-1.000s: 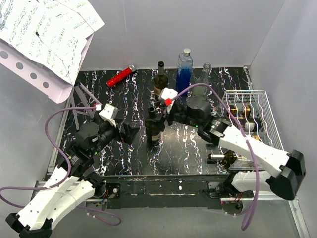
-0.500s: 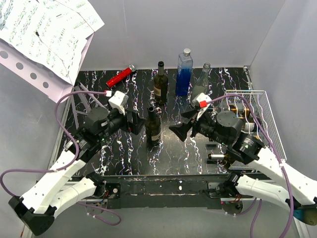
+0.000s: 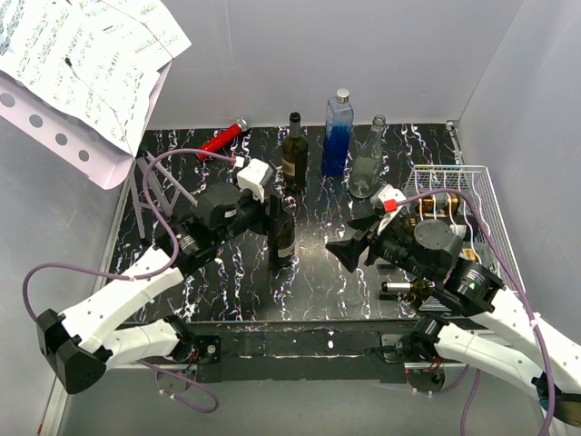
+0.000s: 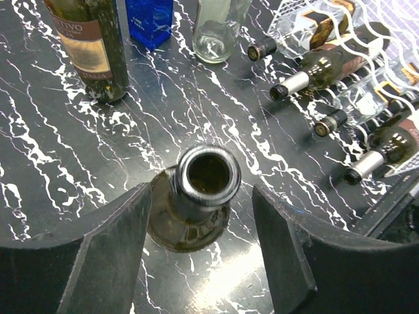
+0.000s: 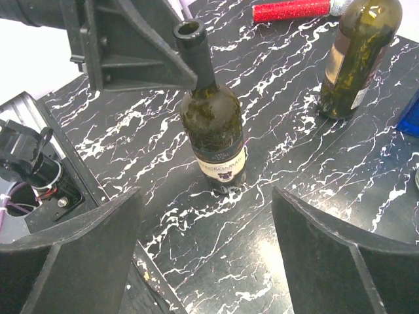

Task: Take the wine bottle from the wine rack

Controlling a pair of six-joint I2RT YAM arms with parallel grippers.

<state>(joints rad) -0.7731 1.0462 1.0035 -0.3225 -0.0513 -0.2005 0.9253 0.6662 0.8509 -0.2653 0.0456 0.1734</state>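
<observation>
Logged black desk (image 3: 318, 277) with white marble veining and a glossy finish that showed soft reflections. Boxed in on three sides by plain pale panels: back wall (image 3: 318, 45), left wall (image 3: 45, 236), right wall (image 3: 526, 82). Noted lilac perforated board (image 3: 54, 136) leaning in at the upper left corner, printed music sheets (image 3: 82, 64) lying over it. Marked dark metal rail (image 3: 309, 341) along the near edge of the desk. Lit evenly and diffusely, with faint shadows only.

You see a bottle (image 5: 213, 124) upright on the table (image 5: 288, 163), with a left end effector finger (image 5: 147, 62) at its neck. Your right end effector (image 5: 206, 216) gapes wide, holding nothing. A second bottle (image 5: 357, 55) stands at the back.
</observation>
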